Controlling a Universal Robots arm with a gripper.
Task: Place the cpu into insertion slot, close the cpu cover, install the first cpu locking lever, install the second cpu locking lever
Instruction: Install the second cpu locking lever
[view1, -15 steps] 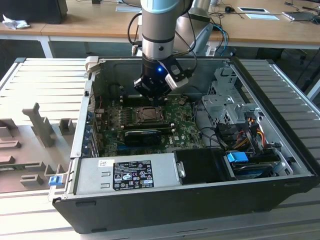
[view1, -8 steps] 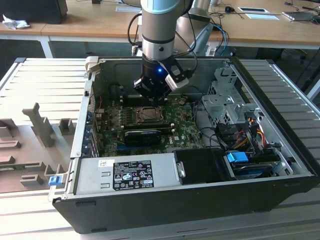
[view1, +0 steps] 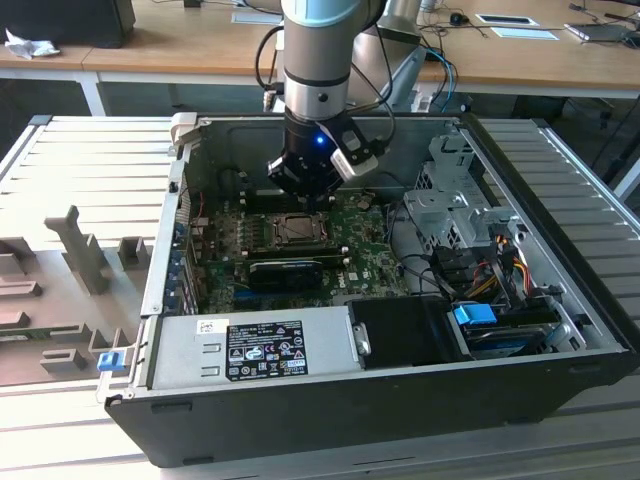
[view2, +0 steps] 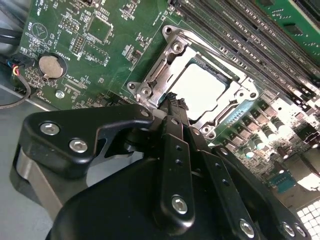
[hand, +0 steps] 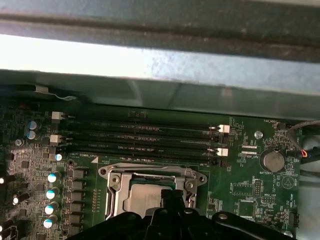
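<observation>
Green mobo (view1: 365, 262), PSU (view1: 250, 345), coin cell (view2: 51, 66), probably RAM slots (hand: 140, 137).

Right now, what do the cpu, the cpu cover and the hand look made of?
The cpu: pale matte metal face, evenly bright. The cpu cover: thin silvery metal frame, shiny, with glints along its edges. The hand: black, probably coated metal or hard plastic, with silver screws.

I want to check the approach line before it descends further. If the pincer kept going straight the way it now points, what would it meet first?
Most likely the cpu cover at the socket's edge, closed over the cpu. The pincer tips hang just at that frame's rim, though depth is hard to judge.
</observation>
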